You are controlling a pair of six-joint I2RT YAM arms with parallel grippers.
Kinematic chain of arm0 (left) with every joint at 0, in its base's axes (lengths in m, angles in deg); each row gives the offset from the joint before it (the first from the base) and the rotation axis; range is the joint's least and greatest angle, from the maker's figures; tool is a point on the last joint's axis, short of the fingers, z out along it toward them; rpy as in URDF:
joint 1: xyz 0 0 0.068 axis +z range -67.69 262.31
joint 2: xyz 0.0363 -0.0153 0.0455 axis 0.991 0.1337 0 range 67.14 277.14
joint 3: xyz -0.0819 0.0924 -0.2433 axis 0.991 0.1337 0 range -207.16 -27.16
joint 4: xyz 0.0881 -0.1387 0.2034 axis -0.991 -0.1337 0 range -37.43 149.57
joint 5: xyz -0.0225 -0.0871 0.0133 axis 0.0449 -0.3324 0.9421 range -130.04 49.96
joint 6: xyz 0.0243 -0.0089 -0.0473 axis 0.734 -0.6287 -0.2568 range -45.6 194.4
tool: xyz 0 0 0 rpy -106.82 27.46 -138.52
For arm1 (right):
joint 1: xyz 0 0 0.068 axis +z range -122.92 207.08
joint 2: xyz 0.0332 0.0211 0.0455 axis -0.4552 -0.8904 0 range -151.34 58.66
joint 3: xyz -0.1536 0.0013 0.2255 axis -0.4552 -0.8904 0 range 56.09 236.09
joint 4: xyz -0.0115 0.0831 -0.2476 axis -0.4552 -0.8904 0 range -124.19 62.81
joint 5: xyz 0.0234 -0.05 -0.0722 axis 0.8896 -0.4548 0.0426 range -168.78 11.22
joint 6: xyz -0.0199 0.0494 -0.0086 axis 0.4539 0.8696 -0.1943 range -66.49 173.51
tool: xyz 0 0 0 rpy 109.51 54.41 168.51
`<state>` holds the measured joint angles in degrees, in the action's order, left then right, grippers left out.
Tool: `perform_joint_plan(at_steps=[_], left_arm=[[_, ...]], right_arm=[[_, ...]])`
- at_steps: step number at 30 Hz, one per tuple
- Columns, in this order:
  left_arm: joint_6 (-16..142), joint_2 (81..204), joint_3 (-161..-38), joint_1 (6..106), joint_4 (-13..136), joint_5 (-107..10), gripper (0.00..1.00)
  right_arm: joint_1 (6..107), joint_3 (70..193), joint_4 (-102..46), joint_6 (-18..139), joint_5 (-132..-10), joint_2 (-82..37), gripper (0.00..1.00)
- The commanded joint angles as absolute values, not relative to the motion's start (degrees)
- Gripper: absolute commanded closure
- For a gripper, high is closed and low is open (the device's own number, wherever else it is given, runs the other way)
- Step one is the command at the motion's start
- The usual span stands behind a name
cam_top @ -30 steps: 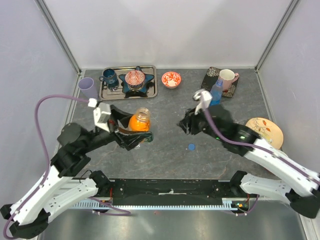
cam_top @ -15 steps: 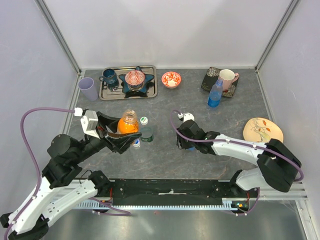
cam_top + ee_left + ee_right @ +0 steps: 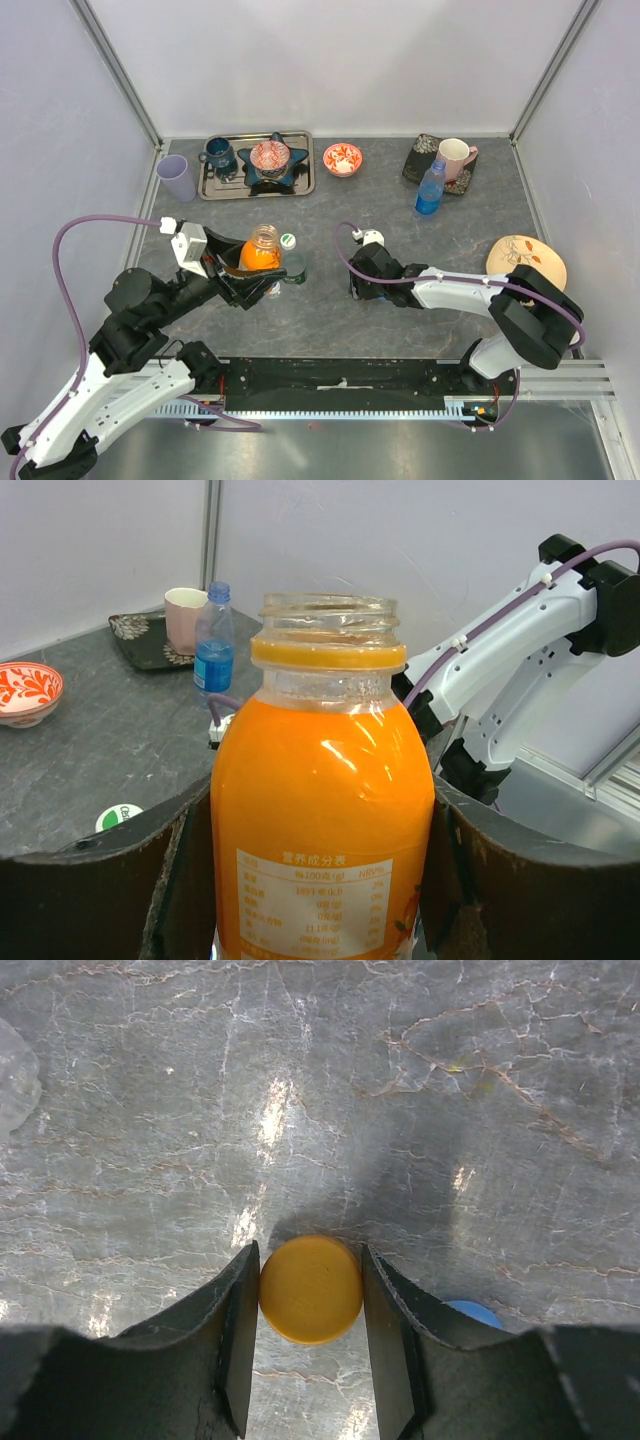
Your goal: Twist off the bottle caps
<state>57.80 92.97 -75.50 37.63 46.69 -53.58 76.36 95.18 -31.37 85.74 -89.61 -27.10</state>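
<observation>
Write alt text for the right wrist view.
The right pincer clamps a round orange cap between its two dark fingers, over the grey veined table. A blue cap peeks out behind the finger on the picture's right.

Top external: fixed, high above the near edge, looking down over the whole table point(image 3: 470, 230).
Left wrist: close, near level, facing across to the right arm point(image 3: 500, 650); orange bottle point(image 3: 320, 810) fills it, shared with top external.
Right wrist: very close, straight down on the orange cap point(image 3: 310, 1290).
</observation>
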Motion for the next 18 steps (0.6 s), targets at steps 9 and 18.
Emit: perform_joint_plan(at_steps=[9, 18], left_arm=[[59.28, 93.86, -75.68, 37.93, 47.79, -53.31, 0.71], [62.26, 103.43, -78.49, 37.93, 48.41, -61.98, 0.7]], right_arm=[[76.48, 105.02, -43.26, 86.2, -92.93, -13.6, 0.18], [76.48, 132.17, -54.79, 81.28, -88.68, -2.34, 0.17]])
